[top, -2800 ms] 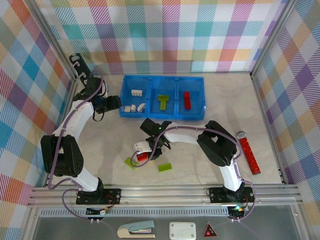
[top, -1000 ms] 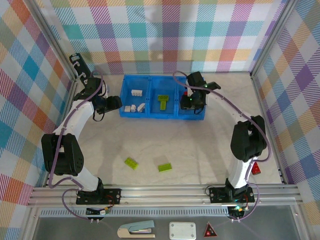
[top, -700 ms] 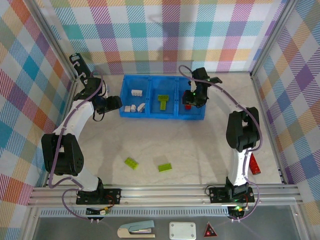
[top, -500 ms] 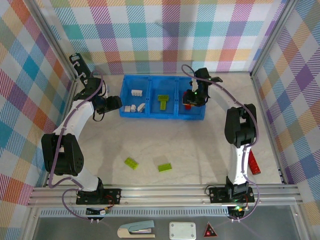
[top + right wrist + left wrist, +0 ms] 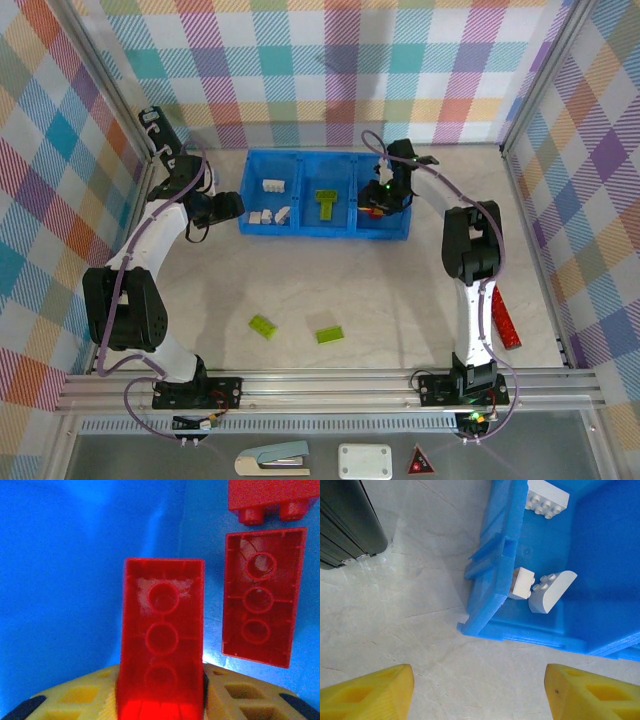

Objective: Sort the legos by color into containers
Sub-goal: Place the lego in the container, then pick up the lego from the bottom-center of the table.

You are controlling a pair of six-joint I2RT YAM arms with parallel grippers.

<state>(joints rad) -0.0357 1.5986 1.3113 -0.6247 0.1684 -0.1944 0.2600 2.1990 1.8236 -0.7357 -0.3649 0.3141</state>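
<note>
Above tray (image 5: 75, 555), right end effector (image 5: 160, 702) releases lego (image 5: 162, 630)

The left hand (image 5: 480, 695) hangs spread wide, while the right hand (image 5: 381, 193), arm outstretched, loosens its hold.

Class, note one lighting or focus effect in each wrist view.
Right wrist view: the held red brick glows overexposed at its lower end; white glare on the tray floor. Left wrist view: sharp; the tray wall shadows the table.

Tray (image 5: 325, 236) behind; left brick (image 5: 263, 325), right brick (image 5: 329, 335) before it (on table (image 5: 390, 300)).
</note>
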